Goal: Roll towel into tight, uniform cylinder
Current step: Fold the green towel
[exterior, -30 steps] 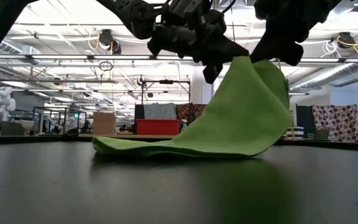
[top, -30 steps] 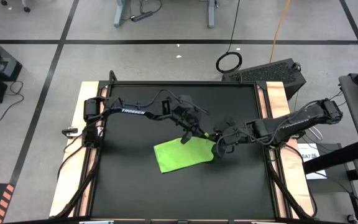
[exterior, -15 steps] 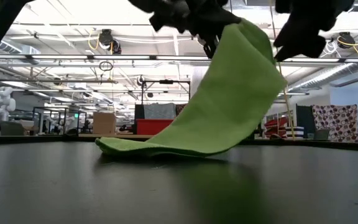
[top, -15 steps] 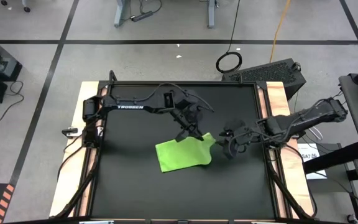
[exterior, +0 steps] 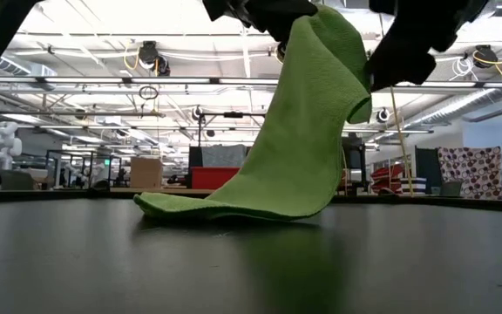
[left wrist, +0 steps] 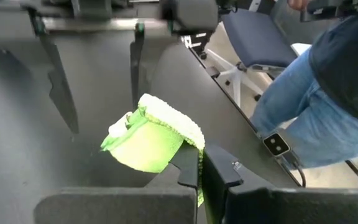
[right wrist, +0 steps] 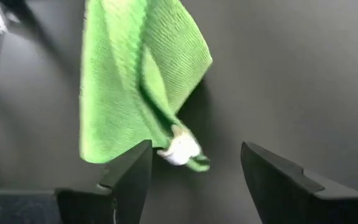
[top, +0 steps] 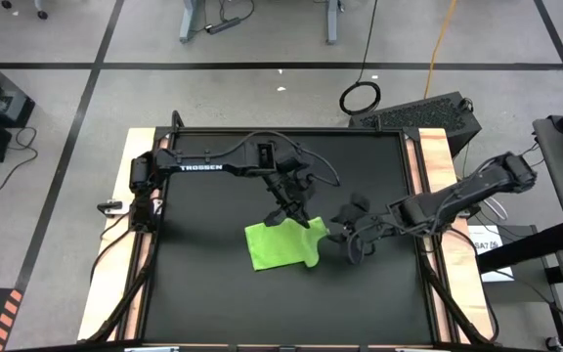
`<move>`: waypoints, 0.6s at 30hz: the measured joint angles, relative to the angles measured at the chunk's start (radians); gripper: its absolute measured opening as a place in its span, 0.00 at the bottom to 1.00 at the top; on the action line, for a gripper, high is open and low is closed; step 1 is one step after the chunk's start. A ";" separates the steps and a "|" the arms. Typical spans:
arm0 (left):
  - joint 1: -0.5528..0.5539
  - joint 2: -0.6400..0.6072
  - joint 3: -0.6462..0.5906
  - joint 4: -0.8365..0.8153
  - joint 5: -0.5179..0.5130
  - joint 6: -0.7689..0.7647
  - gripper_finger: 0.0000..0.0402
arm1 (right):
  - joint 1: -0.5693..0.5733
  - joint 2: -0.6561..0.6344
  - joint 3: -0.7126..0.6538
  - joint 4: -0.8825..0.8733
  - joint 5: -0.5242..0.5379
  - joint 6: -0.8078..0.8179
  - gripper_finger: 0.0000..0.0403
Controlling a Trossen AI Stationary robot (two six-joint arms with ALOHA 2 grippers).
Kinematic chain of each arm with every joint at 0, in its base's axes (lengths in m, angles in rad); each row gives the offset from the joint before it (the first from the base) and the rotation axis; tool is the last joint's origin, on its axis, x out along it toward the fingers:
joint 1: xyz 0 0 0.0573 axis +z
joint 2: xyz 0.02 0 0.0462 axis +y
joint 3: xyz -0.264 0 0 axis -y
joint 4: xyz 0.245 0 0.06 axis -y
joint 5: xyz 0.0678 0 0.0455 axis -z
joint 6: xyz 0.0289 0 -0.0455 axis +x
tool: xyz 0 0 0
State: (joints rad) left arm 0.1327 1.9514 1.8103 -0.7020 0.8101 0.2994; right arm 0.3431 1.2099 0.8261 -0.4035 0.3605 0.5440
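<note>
Sprawling mid-worktop [top: 194, 284], the towel [top: 280, 244] lies with its near part flat and its right-hand edge hoisted high; the left pincer [top: 301, 217] sits closed on that raised corner, directly above the cloth; the right pincer [top: 352, 241], just beside the towel's right edge, gapes wide, gripping nothing.
</note>
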 joint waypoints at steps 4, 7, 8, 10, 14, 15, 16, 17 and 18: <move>-0.004 0.000 0.000 0.000 0.002 0.002 0.00 | 0.000 0.051 0.000 0.077 -0.001 -0.058 0.59; -0.005 0.000 0.000 0.000 0.017 0.002 0.00 | -0.002 0.091 0.000 0.106 -0.009 -0.081 0.58; -0.005 0.000 0.000 0.000 0.022 0.002 0.00 | -0.007 0.105 0.000 0.113 -0.026 -0.090 0.57; -0.005 0.000 0.000 0.000 0.027 0.002 0.00 | -0.016 0.133 0.000 0.140 -0.064 -0.099 0.54; -0.005 0.000 0.000 0.000 0.048 0.002 0.00 | -0.025 0.177 0.000 0.216 -0.127 -0.132 0.45; -0.005 0.000 0.000 -0.002 0.049 0.002 0.00 | -0.027 0.180 0.000 0.229 -0.130 -0.138 0.41; -0.005 0.000 0.000 -0.008 0.050 0.002 0.00 | -0.027 0.181 0.000 0.236 -0.131 -0.141 0.36; -0.005 0.000 0.000 -0.021 0.050 0.003 0.00 | -0.027 0.180 0.000 0.246 -0.130 -0.141 0.31; -0.005 -0.001 0.000 -0.037 0.049 0.006 0.00 | -0.027 0.175 0.000 0.250 -0.130 -0.143 0.24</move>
State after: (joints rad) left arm 0.1272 1.9507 1.8103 -0.7387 0.8589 0.3050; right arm 0.3160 1.3849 0.8257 -0.1533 0.2306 0.4012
